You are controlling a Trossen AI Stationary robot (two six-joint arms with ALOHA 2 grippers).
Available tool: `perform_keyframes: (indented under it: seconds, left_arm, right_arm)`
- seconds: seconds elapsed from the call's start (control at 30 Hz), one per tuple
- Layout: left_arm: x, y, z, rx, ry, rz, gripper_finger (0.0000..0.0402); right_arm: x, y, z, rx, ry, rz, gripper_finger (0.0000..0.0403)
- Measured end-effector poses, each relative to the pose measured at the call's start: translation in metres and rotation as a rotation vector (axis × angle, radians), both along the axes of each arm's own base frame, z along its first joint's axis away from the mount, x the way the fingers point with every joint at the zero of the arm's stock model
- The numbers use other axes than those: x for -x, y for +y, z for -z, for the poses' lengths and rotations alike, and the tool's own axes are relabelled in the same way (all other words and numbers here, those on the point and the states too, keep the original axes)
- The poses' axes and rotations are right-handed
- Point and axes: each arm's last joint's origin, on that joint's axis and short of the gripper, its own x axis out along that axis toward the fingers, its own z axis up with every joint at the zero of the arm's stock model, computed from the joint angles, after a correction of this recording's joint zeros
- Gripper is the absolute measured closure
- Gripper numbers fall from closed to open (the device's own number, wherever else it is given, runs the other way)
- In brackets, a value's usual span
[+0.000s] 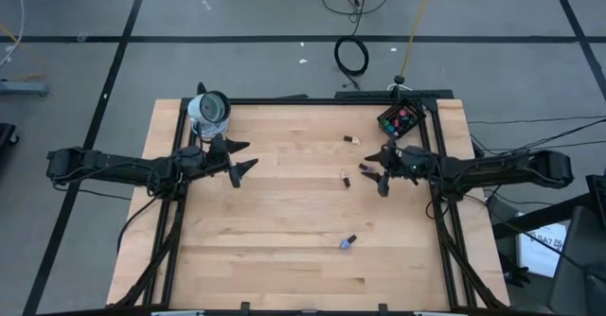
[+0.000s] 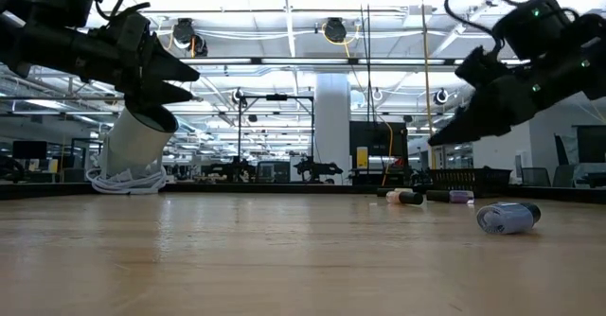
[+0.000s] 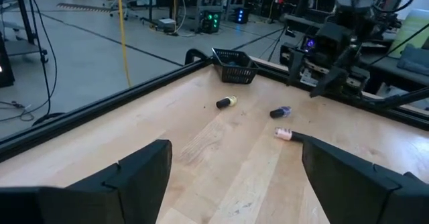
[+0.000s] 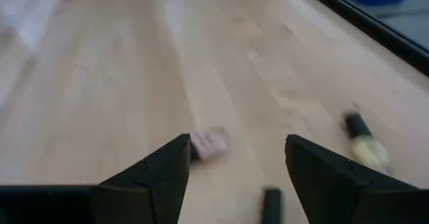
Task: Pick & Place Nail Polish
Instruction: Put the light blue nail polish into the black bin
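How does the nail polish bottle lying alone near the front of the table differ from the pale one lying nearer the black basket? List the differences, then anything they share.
Colour: the front bottle looks blue-purple; the pale bottle looks beige or yellowish.
Place: the front bottle lies alone, far from the black basket; the pale bottle lies much closer to it.
Neighbours: the pale bottle has other loose bottles nearby; the front bottle has none close.
Shared: both lie on their sides on the wooden table, dark-capped, with neither gripper on them.

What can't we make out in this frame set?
- Black basket, high view: bottles inside too small to count.
- Pink bottle, right wrist view: blurred; cap hidden behind a finger.
- Dark bottle, right wrist view: cut off by the edge.
- Far bottles, low view: too small to tell colours.
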Motion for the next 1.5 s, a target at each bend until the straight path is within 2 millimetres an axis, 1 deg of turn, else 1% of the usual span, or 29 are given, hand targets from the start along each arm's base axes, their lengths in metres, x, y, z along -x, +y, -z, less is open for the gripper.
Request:
perform_keyframes:
  seconds: [0.13,0.27,0.4,0.57,0.67,0.8,0.93,1.23,1.37,1.5]
  left_arm:
    - [0.000,0.000,0.000,0.018,-0.008,-0.002,0.0078]
    - [0.000,0.000,0.000,0.027,-0.012,-0.003,0.0084]
    - [0.000,0.000,0.000,0.044,-0.018,-0.005,0.0086]
    - [0.000,0.000,0.001,0.041,-0.011,-0.006,0.0080]
    - [0.000,0.000,0.001,0.042,-0.011,-0.007,0.0083]
    - [0.000,0.000,0.001,0.043,-0.012,-0.008,0.0091]
    - [0.000,0.000,0.001,0.062,-0.019,-0.011,0.0093]
    - [0.001,0.000,0.003,0.101,-0.007,-0.016,0.0086]
    - [0.001,0.000,0.005,0.107,0.005,-0.017,0.0091]
    - [0.001,0.000,0.005,0.107,0.016,-0.019,0.0096]
  right_arm:
    - [-0.013,0.013,-0.014,0.046,-0.021,-0.086,0.0176]
    - [-0.023,0.036,-0.020,0.032,-0.025,-0.217,0.0175]
    - [-0.026,0.062,-0.012,-0.019,0.025,-0.334,0.0181]
    - [-0.034,0.102,-0.009,-0.014,0.088,-0.526,0.0186]
    - [-0.043,0.123,-0.008,-0.013,0.123,-0.573,0.0186]
    - [-0.053,0.143,0.004,0.029,0.202,-0.617,0.0186]
    - [-0.060,0.149,0.019,0.028,0.273,-0.615,0.0187]
    - [-0.067,0.154,0.035,0.017,0.289,-0.609,0.0193]
    - [-0.067,0.154,0.040,0.019,0.308,-0.612,0.0209]
    - [-0.067,0.154,0.041,0.018,0.307,-0.612,0.0238]
